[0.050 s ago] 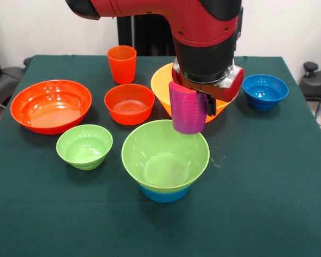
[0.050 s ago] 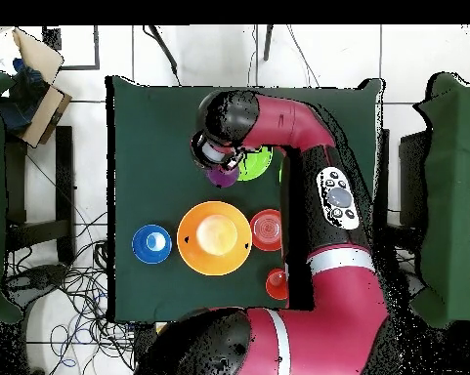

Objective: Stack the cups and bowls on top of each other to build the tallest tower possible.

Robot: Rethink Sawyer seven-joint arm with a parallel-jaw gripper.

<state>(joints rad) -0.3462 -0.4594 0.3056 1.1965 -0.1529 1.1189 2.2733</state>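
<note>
Purple cup was clamped in your tool, hanging just above the 1 o'clock rim of the tower, a light green bowl nested on a light blue bowl. You did best to centre the cup over the green bowl's floor, keep it upright, lower until it seated, then let go. Green cloth covered the worktop; an orange-red cup stood at 11 o'clock of the tower, a small green bowl at 9, a dark blue bowl at 2. Overhead, tiled floor and cables surrounded the worktop.
</note>
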